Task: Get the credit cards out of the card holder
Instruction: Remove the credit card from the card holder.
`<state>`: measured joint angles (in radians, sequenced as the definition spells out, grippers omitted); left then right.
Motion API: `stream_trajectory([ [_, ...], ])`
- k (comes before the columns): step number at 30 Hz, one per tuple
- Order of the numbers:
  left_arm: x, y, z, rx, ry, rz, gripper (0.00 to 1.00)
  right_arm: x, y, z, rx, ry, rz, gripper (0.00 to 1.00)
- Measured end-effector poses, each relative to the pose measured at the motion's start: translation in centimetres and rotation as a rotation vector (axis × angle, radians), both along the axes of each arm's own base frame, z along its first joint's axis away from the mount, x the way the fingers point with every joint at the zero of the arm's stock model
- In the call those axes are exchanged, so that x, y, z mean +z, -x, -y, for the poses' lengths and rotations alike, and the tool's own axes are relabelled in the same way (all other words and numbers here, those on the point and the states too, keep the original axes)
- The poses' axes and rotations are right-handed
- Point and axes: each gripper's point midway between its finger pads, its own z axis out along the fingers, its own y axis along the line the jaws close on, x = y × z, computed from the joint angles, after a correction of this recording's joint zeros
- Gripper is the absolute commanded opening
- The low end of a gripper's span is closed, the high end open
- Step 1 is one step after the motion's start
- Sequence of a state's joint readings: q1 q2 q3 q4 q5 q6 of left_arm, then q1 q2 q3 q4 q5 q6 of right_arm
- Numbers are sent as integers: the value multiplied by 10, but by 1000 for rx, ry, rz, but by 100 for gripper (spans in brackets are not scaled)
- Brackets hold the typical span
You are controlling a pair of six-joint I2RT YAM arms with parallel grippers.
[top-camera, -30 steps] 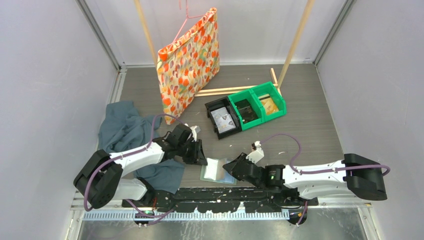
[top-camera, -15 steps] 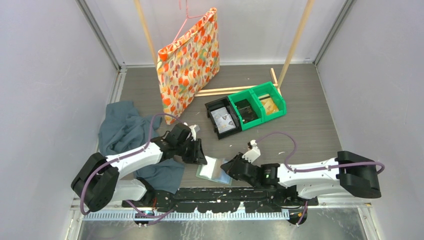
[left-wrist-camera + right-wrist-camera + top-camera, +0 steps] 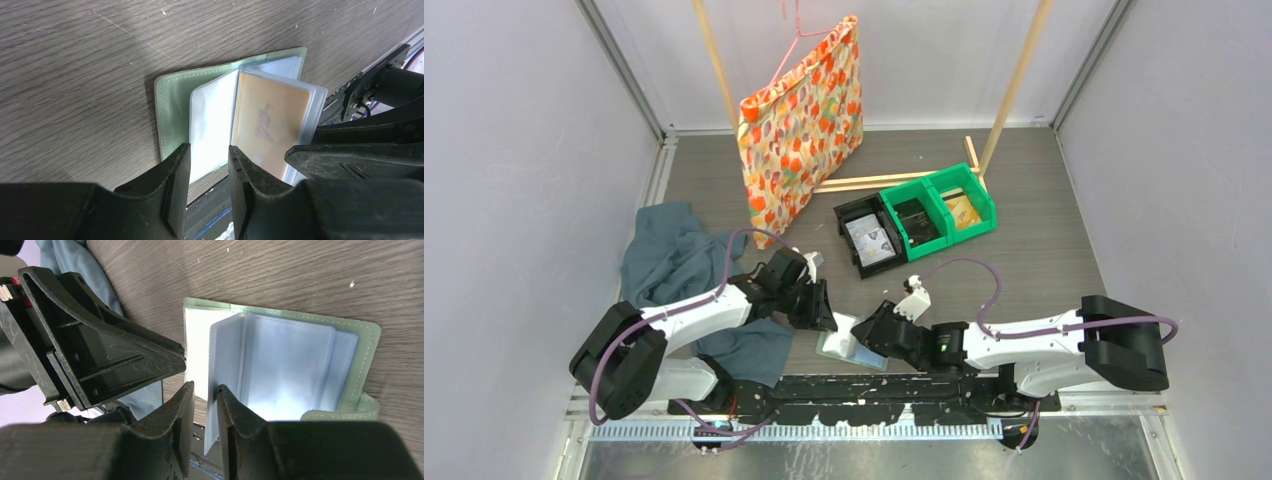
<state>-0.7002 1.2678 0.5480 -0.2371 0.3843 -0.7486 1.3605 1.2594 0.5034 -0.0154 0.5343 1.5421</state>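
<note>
At the near edge of the bench, between your two arms, the items run as follows. Far left is a dark teal cloth, rumpled, with your left arm passing over it. Behind it, near the back wall, an orange patterned bag hangs from a pink cord. Next comes your left end effector, its tips at the left edge of the card holder. In its wrist view the fingers stand a narrow gap apart with the near edge of a white leaf in that gap, and you cannot tell whether they clamp it. The card holder itself lies open on the bench, sage-green cover down, just right of the cloth and just ahead of the arm bases. One tan card shows inside a clear sleeve, seated in the holder. Your right end effector meets the holder from the right. A pale blue leaf stands upright with its edge between the narrowly parted fingers, and you cannot tell whether it is pinched. Farther back and right, a black bin and two green bins sit touching in a row, their contents too small to name.
</note>
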Motion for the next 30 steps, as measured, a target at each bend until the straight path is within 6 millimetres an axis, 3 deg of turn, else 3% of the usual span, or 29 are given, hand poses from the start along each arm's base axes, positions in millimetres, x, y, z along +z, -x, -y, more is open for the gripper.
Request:
stream_trajectory([
  [7, -4, 2, -2, 1, -8, -11, 35, 3, 0, -3, 14, -8, 12, 35],
  [30, -12, 5, 6, -26, 26, -45, 35, 11, -2, -17, 41, -43, 34, 36],
])
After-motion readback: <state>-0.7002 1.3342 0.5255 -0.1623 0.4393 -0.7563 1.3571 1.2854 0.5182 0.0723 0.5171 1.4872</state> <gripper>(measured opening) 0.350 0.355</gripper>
